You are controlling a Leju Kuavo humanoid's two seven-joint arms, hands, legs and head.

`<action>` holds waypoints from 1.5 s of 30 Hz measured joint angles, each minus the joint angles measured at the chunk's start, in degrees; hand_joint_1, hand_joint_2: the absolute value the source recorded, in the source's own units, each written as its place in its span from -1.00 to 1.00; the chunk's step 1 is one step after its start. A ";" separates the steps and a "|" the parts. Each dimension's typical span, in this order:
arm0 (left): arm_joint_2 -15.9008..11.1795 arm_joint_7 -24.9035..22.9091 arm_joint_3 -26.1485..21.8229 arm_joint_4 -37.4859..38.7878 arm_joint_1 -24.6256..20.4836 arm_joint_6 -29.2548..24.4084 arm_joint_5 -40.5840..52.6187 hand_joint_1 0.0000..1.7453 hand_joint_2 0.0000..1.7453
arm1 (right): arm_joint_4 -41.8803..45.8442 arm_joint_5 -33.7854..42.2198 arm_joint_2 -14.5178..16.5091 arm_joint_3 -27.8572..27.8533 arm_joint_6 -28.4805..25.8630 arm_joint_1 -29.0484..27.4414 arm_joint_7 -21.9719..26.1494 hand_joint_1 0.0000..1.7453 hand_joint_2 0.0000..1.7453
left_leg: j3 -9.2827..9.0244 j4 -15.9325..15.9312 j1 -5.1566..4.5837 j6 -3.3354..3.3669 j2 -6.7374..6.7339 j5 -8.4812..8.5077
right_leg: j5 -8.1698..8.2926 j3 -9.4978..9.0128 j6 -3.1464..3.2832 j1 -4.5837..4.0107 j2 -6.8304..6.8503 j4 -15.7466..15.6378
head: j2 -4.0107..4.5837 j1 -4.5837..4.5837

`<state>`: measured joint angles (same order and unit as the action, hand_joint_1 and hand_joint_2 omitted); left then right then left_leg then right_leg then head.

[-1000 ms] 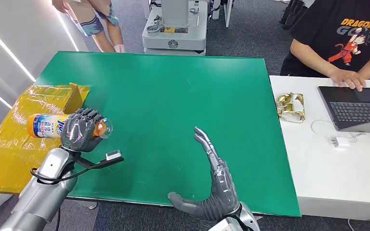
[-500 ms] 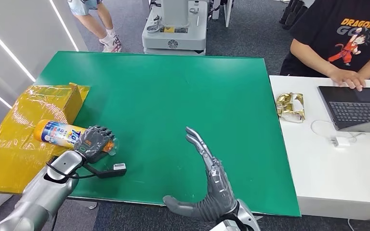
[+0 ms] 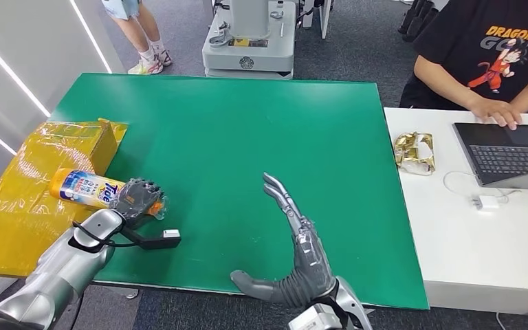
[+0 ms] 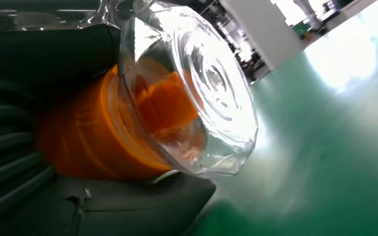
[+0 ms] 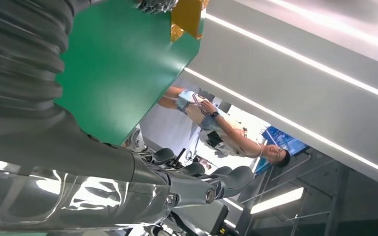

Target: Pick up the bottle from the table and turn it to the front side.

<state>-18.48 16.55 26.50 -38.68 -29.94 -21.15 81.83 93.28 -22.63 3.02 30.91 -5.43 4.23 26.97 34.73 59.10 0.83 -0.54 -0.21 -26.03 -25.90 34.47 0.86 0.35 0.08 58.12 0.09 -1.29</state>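
Left hand [image 3: 136, 199] grips bottle [image 3: 86, 188]; wrist view reveals its seemingly clear cap [image 4: 202, 93].

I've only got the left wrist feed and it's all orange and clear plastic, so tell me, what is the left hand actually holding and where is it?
Observer: The left hand grips a bottle lying roughly on its side, by the cap end, at the left edge of the green table.
Operator: What's under the other end of it?
Observer: The labelled body reaches out over a yellow wrapped box beside the table.
Operator: And the right hand, is it busy?
Observer: No, the right hand holds nothing; its fingers are stretched out over the table near the front edge.
Operator: Anyone close?
Observer: A person sits at the white desk on the right, at a laptop.
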 joint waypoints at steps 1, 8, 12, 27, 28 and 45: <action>-0.04 -0.70 0.02 0.16 0.02 0.00 0.02 -1.00 1.00 | -0.13 0.01 0.01 0.14 -0.01 0.16 -0.03 -1.00 1.00 | 0.00 0.00 0.00 0.00 0.01 0.00 | 0.00 -0.01 0.00 0.00 0.00 0.00 | 0.00 0.00; -0.40 -2.83 0.03 0.36 -0.02 -0.03 -0.85 -1.00 1.00 | -0.54 0.19 0.05 0.62 -0.17 0.73 -0.66 -1.00 1.00 | -0.09 -0.01 0.01 -0.01 0.01 0.00 | 0.00 -0.11 0.00 0.00 0.01 0.01 | 0.00 0.01; -0.43 -2.89 0.03 0.36 -0.27 0.20 -1.15 -1.00 1.00 | -0.54 0.19 0.11 0.63 -0.33 0.73 -1.01 -1.00 1.00 | -0.16 -0.02 0.01 -0.01 0.00 0.00 | 0.00 -0.16 0.01 0.00 0.01 0.02 | 0.00 0.01; -0.44 -7.71 -1.04 -3.16 3.07 -6.64 1.13 -1.00 1.00 | 0.00 -0.09 0.15 0.63 -0.81 0.41 -2.75 -1.00 1.00 | -0.17 -0.02 0.01 -0.07 0.01 0.04 | -0.01 -0.11 0.03 0.00 0.00 0.11 | 0.00 -0.01; -0.44 -8.21 -1.49 -4.40 4.07 -7.88 1.26 -1.00 1.00 | 0.15 -0.12 0.15 0.63 -0.99 0.34 -2.96 -1.00 1.00 | -0.15 -0.02 0.01 -0.07 0.00 0.04 | -0.01 -0.09 0.04 0.00 0.00 0.10 | 0.00 -0.01; 12.74 16.11 -25.21 -44.06 18.18 -18.70 -10.70 -1.00 1.00 | 0.34 -1.02 1.09 0.52 -2.37 -0.88 -3.52 -1.00 1.00 | -0.04 0.00 -0.01 -0.13 0.08 0.00 | -0.03 -0.01 0.02 0.01 0.11 0.05 | 0.00 0.01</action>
<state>-5.74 32.65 1.29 -82.74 -11.75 -39.85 71.12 93.62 -23.65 4.11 31.44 -7.80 3.34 23.45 34.70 59.10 0.82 -0.66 -0.13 -26.03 -25.92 34.46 0.88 0.35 0.18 58.17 0.09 -1.28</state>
